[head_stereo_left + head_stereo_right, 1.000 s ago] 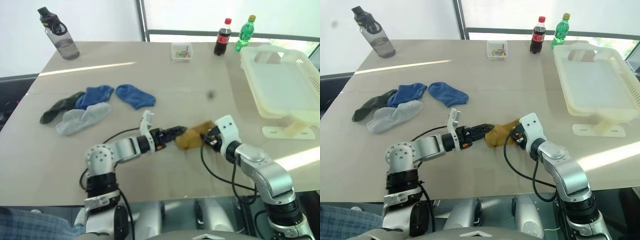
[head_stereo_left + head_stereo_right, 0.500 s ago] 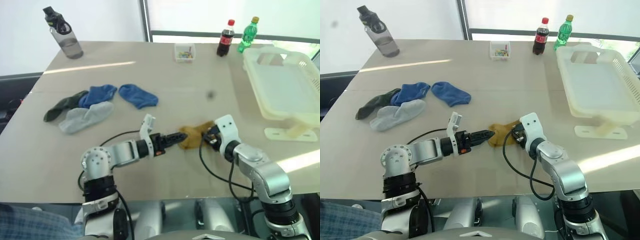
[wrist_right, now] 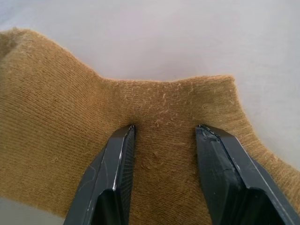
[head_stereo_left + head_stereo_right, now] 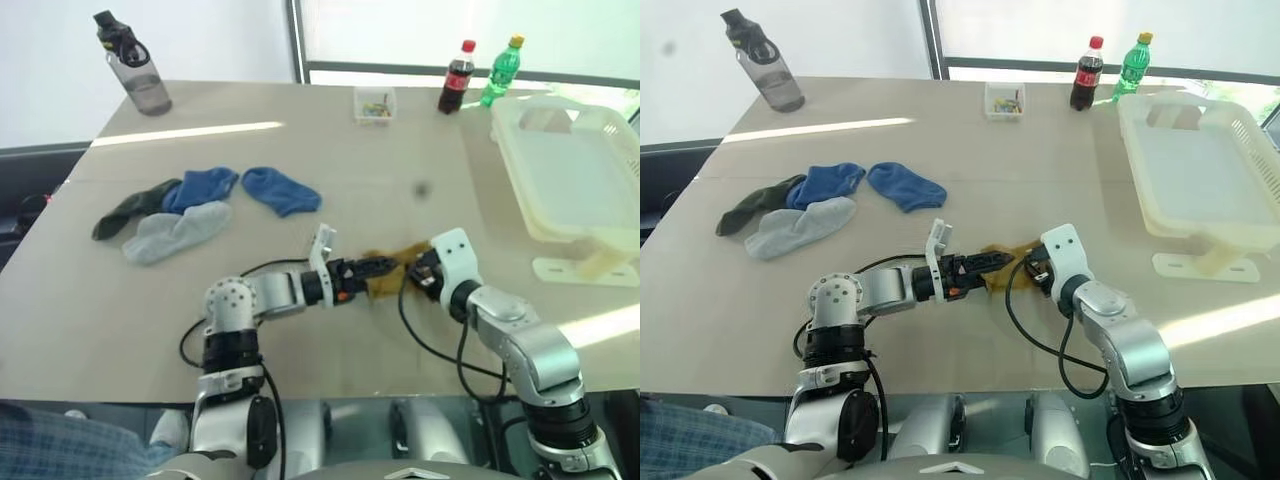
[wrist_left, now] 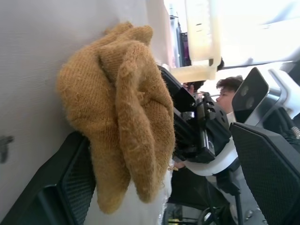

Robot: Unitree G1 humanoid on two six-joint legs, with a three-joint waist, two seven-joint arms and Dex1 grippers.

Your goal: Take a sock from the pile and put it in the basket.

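Your yellow sock (image 4: 392, 268) lay on the table (image 4: 420, 140) between both grippers, left of the basket (image 4: 565, 180); left gripper (image 4: 388, 264) gaped around it; right gripper (image 3: 161, 154) half open, pressing it, gripping nothing; it could have slipped.

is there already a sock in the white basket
No, the basket holds no sock; the mustard sock lies on the table between the left gripper and the right gripper.
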